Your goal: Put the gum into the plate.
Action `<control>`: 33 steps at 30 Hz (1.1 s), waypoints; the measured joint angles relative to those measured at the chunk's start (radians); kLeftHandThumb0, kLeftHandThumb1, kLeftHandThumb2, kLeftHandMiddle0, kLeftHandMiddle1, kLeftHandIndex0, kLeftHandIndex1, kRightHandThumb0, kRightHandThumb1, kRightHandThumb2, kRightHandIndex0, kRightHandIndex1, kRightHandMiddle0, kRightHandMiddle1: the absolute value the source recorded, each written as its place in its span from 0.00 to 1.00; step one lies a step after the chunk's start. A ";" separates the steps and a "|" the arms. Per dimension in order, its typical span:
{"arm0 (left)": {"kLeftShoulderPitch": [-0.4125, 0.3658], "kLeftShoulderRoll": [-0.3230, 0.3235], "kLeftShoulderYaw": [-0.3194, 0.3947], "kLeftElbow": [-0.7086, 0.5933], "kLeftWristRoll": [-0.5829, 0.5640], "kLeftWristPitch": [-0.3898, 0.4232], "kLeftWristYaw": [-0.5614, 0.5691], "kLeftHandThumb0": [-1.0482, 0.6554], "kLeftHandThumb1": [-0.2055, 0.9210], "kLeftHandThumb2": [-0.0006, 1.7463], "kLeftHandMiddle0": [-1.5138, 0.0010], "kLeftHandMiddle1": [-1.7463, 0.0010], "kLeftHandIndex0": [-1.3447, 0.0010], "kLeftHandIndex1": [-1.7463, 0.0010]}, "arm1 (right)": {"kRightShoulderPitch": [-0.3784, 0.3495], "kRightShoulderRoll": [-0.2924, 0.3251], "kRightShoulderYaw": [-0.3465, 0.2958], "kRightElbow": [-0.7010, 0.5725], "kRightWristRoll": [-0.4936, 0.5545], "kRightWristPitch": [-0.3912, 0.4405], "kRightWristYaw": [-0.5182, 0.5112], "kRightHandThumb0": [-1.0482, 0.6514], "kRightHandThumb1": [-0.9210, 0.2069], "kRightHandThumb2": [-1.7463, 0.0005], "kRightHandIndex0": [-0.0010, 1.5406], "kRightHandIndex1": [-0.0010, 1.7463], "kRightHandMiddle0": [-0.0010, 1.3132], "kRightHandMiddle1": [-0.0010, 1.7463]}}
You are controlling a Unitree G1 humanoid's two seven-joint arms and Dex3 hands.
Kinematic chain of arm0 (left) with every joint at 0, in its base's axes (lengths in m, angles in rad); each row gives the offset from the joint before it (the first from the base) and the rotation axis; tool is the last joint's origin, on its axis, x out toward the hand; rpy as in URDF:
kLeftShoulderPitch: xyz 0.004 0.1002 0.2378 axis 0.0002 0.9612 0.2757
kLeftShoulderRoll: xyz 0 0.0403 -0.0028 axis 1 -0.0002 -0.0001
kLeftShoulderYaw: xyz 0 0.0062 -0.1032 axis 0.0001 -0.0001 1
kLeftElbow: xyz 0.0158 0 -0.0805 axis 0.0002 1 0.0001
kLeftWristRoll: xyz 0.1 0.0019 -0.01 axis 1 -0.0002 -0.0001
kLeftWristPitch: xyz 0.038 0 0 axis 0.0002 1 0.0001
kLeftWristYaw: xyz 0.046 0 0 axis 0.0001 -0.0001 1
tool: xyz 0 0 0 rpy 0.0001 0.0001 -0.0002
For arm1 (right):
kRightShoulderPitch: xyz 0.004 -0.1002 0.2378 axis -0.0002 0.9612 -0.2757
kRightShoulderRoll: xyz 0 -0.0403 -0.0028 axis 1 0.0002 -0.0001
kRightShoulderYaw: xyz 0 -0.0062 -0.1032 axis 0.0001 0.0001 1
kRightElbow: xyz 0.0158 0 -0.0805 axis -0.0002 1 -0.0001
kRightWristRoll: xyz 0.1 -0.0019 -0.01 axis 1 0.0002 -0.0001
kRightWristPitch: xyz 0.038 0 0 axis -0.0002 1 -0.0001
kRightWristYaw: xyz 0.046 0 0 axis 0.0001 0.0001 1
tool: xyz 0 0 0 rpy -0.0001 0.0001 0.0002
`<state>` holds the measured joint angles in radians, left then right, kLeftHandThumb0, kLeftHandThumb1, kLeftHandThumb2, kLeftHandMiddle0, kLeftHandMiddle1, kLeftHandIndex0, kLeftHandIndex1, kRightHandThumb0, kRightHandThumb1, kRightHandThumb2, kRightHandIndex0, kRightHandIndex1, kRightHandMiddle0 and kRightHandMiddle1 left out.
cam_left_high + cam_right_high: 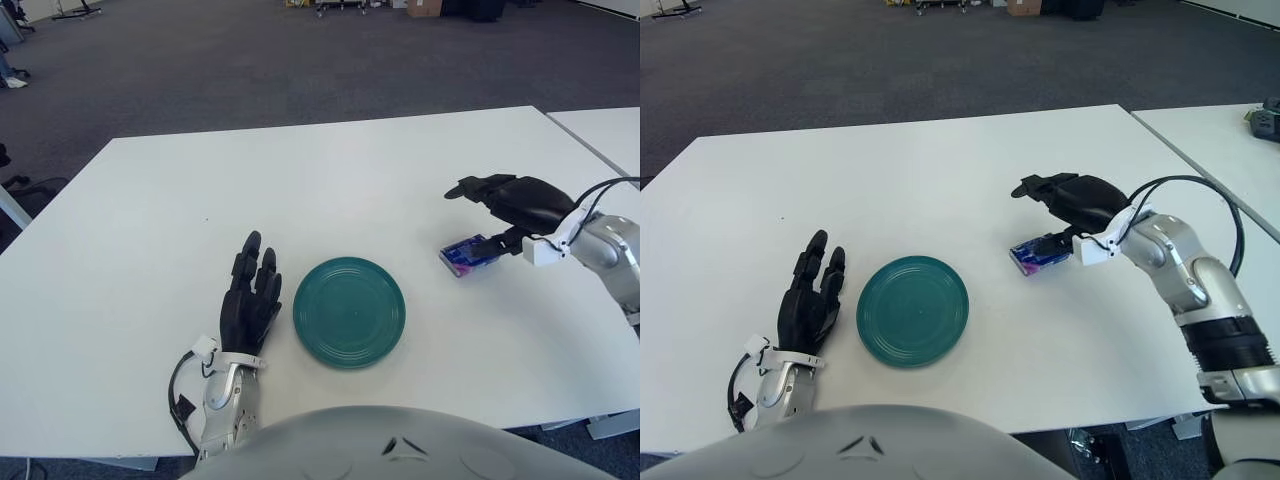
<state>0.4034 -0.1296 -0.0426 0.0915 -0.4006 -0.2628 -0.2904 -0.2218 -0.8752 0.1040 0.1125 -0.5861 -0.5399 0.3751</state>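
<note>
Right robot hand (1065, 215) over gum (1040, 254) at 3 o'clock of plate (912, 310); left robot hand (812, 300) spread at 9 o'clock, open counter (940, 170) beyond.

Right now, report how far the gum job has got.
Done: nothing is in the green plate yet. In hand: the right robot hand is over the gum pack to the plate's right; whether the pack is gripped or lifted cannot be told. Left: carry it left and set it in the plate. The left robot hand shows open beside the plate's left edge.
</note>
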 measured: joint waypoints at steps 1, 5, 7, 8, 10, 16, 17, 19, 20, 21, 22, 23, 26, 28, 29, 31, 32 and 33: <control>-0.001 0.000 0.000 0.001 0.001 -0.002 0.000 0.10 1.00 0.12 1.00 1.00 1.00 0.87 | -0.003 0.000 0.007 0.017 -0.001 -0.013 -0.001 0.10 0.00 0.67 0.17 0.00 0.00 0.37; -0.003 0.002 0.000 0.004 0.010 -0.011 -0.001 0.10 1.00 0.13 1.00 1.00 1.00 0.88 | -0.006 0.000 0.035 0.056 -0.007 -0.044 -0.003 0.09 0.00 0.65 0.16 0.00 0.00 0.36; -0.005 0.003 0.000 0.006 0.019 -0.014 -0.001 0.10 1.00 0.14 1.00 1.00 1.00 0.89 | -0.007 0.000 0.047 0.066 -0.007 -0.053 0.001 0.09 0.00 0.64 0.16 0.00 0.00 0.35; -0.006 0.003 0.000 0.008 0.023 -0.015 -0.001 0.11 1.00 0.14 1.00 1.00 1.00 0.89 | -0.007 0.000 0.051 0.069 -0.007 -0.057 0.005 0.09 0.00 0.64 0.16 0.00 0.00 0.35; -0.008 0.004 -0.001 0.009 0.030 -0.015 -0.002 0.11 1.00 0.15 1.00 1.00 1.00 0.89 | -0.006 0.000 0.059 0.071 -0.007 -0.060 0.017 0.09 0.00 0.64 0.15 0.00 0.00 0.36; -0.009 0.007 -0.001 0.013 0.041 -0.015 -0.006 0.11 1.00 0.15 1.00 1.00 1.00 0.90 | -0.004 0.000 0.075 0.092 -0.008 -0.075 0.023 0.09 0.00 0.62 0.15 0.00 0.00 0.36; -0.009 0.007 0.000 0.013 0.044 -0.016 -0.007 0.11 1.00 0.15 1.00 1.00 1.00 0.90 | -0.002 0.000 0.078 0.099 -0.011 -0.078 0.020 0.09 0.00 0.62 0.15 0.00 0.00 0.35; -0.009 0.008 0.000 0.014 0.049 -0.018 -0.010 0.10 1.00 0.15 1.00 1.00 1.00 0.90 | 0.000 0.000 0.088 0.122 -0.020 -0.087 0.009 0.08 0.00 0.62 0.15 0.00 0.00 0.35; -0.010 0.008 0.000 0.015 0.051 -0.018 -0.012 0.10 1.00 0.15 1.00 1.00 1.00 0.91 | 0.001 0.001 0.093 0.135 -0.025 -0.090 0.003 0.08 0.00 0.62 0.15 0.00 0.00 0.35; -0.010 0.009 0.001 0.015 0.053 -0.018 -0.014 0.10 1.00 0.15 1.00 1.00 1.00 0.91 | 0.002 0.002 0.098 0.146 -0.029 -0.094 -0.003 0.08 0.00 0.62 0.15 0.00 0.00 0.35; -0.011 0.009 0.001 0.016 0.054 -0.018 -0.016 0.10 1.00 0.15 1.00 1.00 1.00 0.91 | 0.004 0.004 0.104 0.159 -0.033 -0.098 -0.009 0.08 0.00 0.62 0.15 0.00 0.00 0.35; -0.011 0.009 0.002 0.016 0.055 -0.018 -0.018 0.10 1.00 0.15 1.00 1.00 1.00 0.91 | 0.005 0.005 0.109 0.168 -0.036 -0.101 -0.013 0.08 0.00 0.62 0.14 0.00 0.00 0.35; -0.012 0.009 0.003 0.017 0.055 -0.017 -0.020 0.11 1.00 0.14 1.00 1.00 1.00 0.90 | 0.004 0.010 0.125 0.207 -0.057 -0.107 -0.040 0.09 0.00 0.63 0.14 0.00 0.00 0.34; -0.012 0.009 0.003 0.017 0.054 -0.016 -0.022 0.11 1.00 0.13 1.00 1.00 1.00 0.90 | 0.004 0.015 0.134 0.228 -0.067 -0.109 -0.055 0.09 0.00 0.64 0.14 0.00 0.00 0.34; -0.012 0.009 0.004 0.016 0.053 -0.015 -0.023 0.11 1.00 0.13 1.00 1.00 1.00 0.89 | 0.005 0.017 0.138 0.235 -0.069 -0.110 -0.060 0.09 0.00 0.64 0.14 0.00 0.00 0.34; -0.012 0.009 0.005 0.015 0.047 -0.010 -0.026 0.12 1.00 0.12 1.00 1.00 1.00 0.89 | 0.005 0.024 0.147 0.247 -0.072 -0.113 -0.072 0.10 0.00 0.65 0.14 0.00 0.00 0.34; -0.012 0.009 0.006 0.015 0.043 -0.006 -0.027 0.12 1.00 0.12 1.00 1.00 1.00 0.89 | 0.006 0.027 0.151 0.250 -0.073 -0.115 -0.079 0.10 0.00 0.65 0.14 0.00 0.00 0.34; -0.012 0.009 0.006 0.014 0.041 -0.004 -0.027 0.12 1.00 0.12 1.00 1.00 1.00 0.89 | 0.007 0.031 0.156 0.253 -0.074 -0.119 -0.087 0.10 0.00 0.66 0.14 0.00 0.00 0.34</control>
<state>0.3918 -0.1209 -0.0369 0.1054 -0.3594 -0.2668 -0.3173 -0.2153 -0.8440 0.2605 0.3651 -0.6605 -0.6585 0.2884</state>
